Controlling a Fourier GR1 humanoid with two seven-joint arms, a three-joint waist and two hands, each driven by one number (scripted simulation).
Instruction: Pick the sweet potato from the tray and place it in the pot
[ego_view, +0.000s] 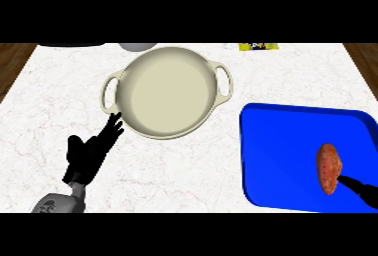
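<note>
An orange-brown sweet potato (328, 167) lies on the blue tray (288, 150) at the right. My right hand (359, 189) comes in from the lower right corner; only a black finger shows, its tip touching the potato's lower end. The cream two-handled pot (166, 92) sits at the upper middle of the counter, with nothing in it. My left hand (88, 152) rests open at the lower left, fingers straight and pointing up toward the pot's near rim.
The white marble counter has wooden edges at both sides. At the far edge sit a dark object (70, 45), a grey rounded object (136, 46) and a yellow packet (258, 47).
</note>
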